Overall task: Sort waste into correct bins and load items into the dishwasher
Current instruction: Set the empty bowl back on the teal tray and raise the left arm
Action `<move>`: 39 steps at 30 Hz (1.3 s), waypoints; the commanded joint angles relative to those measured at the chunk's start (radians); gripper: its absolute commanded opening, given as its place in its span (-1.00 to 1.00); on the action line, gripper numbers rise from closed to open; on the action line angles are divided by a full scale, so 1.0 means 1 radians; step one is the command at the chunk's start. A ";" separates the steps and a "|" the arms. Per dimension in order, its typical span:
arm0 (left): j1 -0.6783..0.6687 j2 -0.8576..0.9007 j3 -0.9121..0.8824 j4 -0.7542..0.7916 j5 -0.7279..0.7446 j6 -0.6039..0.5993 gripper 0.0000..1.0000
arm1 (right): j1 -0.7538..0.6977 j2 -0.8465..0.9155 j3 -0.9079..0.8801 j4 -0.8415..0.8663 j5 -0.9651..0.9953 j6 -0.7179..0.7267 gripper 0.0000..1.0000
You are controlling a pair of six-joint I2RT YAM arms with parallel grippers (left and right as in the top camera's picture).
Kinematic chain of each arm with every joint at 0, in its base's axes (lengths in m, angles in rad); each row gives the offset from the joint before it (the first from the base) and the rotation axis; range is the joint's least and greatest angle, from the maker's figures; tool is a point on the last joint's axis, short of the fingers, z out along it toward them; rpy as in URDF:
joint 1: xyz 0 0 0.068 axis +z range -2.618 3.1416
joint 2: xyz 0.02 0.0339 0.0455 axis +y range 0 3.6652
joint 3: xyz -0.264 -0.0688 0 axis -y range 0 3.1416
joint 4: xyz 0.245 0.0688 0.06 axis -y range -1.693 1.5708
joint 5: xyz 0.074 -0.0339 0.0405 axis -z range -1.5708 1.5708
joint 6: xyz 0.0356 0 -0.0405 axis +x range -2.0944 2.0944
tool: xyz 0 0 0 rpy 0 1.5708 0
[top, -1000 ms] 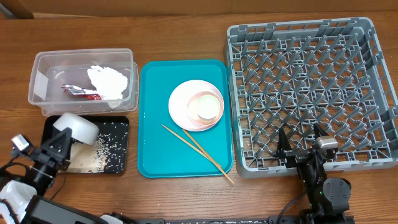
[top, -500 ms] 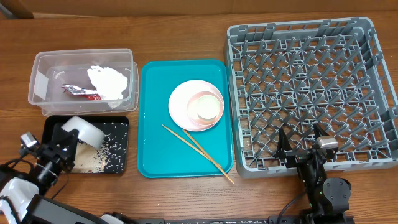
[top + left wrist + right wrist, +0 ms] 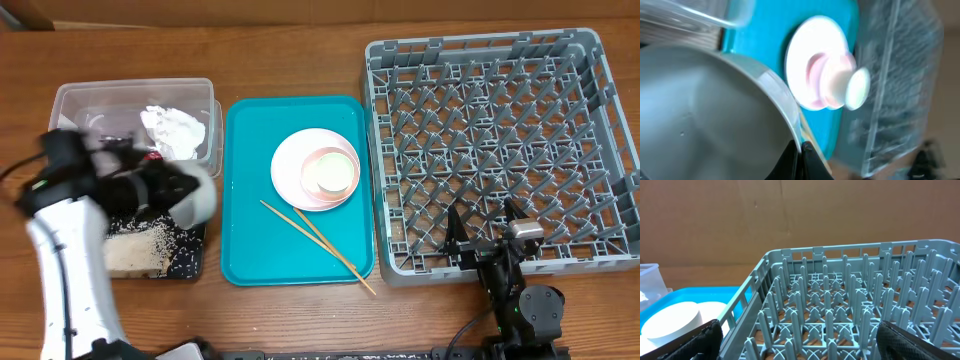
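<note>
While the left gripper (image 3: 799, 153) pinches the small white cup (image 3: 197, 197) by its rim above the right edge of the black tray (image 3: 190, 262), the dish rack (image 3: 500, 150) lies well apart to the right, across the teal tray (image 3: 245, 240), nearer the right gripper (image 3: 483, 225), whose jaws stand spread.

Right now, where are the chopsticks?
Overhead view: the chopsticks lie diagonally on the teal tray, just in front of the pink plate, their right end reaching past the tray's corner beside the dish rack.

No text, label, brand, number or sign can be read on any surface shown in the three views.
</note>
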 commanded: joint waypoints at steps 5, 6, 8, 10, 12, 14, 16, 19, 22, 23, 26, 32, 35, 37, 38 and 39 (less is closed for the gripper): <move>-0.535 -0.018 0.026 -0.008 -0.526 -0.254 -0.92 | 0.005 -0.008 -0.010 0.006 0.006 0.008 1.00; -0.575 -0.018 0.025 -0.014 -0.551 -0.278 -0.92 | 0.005 -0.008 -0.010 0.006 0.006 0.008 1.00; -0.666 -0.014 0.025 -0.029 -0.583 -0.327 -0.92 | 0.005 -0.008 -0.010 0.006 0.006 0.008 0.99; -0.760 -0.004 0.024 -0.037 -0.584 -0.360 -0.92 | 0.005 -0.008 -0.010 0.006 0.006 0.008 1.00; -0.824 0.012 0.023 -0.043 -0.584 -0.371 -0.92 | 0.005 -0.008 -0.010 0.006 0.006 0.008 1.00; -0.884 0.042 0.023 -0.058 -0.584 -0.379 -0.92 | 0.005 -0.008 -0.010 0.006 0.006 0.008 0.99; -0.911 0.085 0.023 -0.077 -0.598 -0.390 -0.92 | 0.005 -0.008 -0.010 0.006 0.006 0.008 1.00; -0.914 0.147 0.023 -0.116 -0.642 -0.390 -0.92 | 0.005 -0.008 -0.010 0.006 0.005 0.009 1.00; -0.917 0.206 0.023 -0.131 -0.643 -0.389 -0.92 | 0.005 -0.008 -0.010 0.009 -0.014 0.026 1.00; -0.917 0.214 0.023 -0.128 -0.643 -0.389 -0.92 | 0.005 -0.008 -0.010 0.010 -0.027 0.031 1.00; -0.917 0.246 0.022 -0.120 -0.647 -0.389 -0.92 | 0.005 -0.008 -0.010 0.014 -0.053 0.031 1.00; -0.917 0.297 0.021 -0.121 -0.711 -0.390 -0.92 | 0.005 -0.006 0.106 -0.072 -0.012 0.097 0.99; -0.916 0.302 0.021 -0.111 -0.717 -0.393 -0.81 | 0.005 0.042 0.288 -0.176 -0.008 0.118 1.00; -0.916 0.302 0.021 -0.097 -0.718 -0.393 -0.50 | 0.005 0.122 0.422 -0.238 -0.010 0.156 1.00; -0.916 0.302 0.021 -0.092 -0.718 -0.392 -0.21 | 0.005 0.185 0.500 -0.269 -0.016 0.182 1.00; -0.916 0.302 0.021 -0.087 -0.720 -0.392 -0.14 | 0.005 0.239 0.563 -0.302 -0.044 0.183 1.00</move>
